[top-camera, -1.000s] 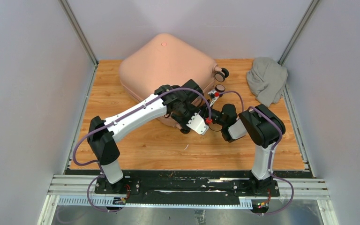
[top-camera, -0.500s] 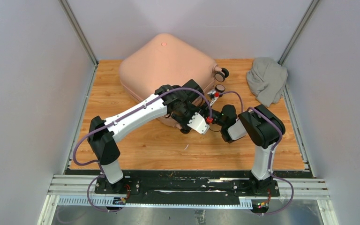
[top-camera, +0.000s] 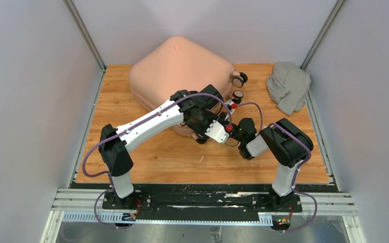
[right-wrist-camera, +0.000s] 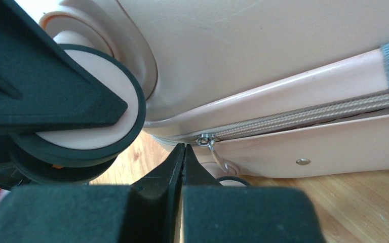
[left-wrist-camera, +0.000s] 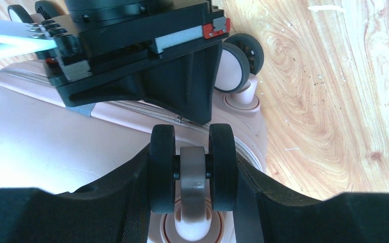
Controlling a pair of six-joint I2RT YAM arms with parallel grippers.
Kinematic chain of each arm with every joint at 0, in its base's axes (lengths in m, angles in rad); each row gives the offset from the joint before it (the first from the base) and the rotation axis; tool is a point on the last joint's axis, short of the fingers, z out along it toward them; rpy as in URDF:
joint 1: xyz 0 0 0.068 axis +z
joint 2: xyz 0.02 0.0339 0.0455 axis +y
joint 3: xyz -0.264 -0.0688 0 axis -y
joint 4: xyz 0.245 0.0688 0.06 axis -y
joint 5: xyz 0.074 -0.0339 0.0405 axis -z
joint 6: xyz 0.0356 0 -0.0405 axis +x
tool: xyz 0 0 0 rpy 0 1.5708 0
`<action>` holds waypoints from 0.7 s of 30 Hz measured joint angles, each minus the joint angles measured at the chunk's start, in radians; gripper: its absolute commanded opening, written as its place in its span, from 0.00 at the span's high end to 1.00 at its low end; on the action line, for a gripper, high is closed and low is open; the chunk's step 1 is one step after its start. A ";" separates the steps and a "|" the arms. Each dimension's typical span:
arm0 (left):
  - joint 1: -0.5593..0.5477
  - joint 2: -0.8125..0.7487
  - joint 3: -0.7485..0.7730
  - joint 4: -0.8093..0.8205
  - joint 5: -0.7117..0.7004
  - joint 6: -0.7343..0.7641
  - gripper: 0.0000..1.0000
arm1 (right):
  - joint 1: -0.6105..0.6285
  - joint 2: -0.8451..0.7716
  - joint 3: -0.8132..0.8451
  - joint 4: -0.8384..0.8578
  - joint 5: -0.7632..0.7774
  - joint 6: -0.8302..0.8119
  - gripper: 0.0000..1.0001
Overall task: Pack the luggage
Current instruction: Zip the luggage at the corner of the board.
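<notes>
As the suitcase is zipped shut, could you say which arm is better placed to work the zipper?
Right: the right gripper sits shut beside the zipper pull; the left gripper clamps a wheel.

Pink suitcase [top-camera: 177, 71] lies shut at the back of the wooden table [top-camera: 147, 162], wheels [top-camera: 239, 80] poking out on its right. The left arm [top-camera: 147, 121] and right arm [top-camera: 283, 144] both crowd its near corner. A grey cloth [top-camera: 287, 86] sits bunched in the far right corner.
</notes>
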 measured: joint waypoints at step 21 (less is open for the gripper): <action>0.000 0.000 0.005 -0.004 0.003 0.011 1.00 | -0.061 0.049 -0.004 -0.002 -0.012 -0.046 0.32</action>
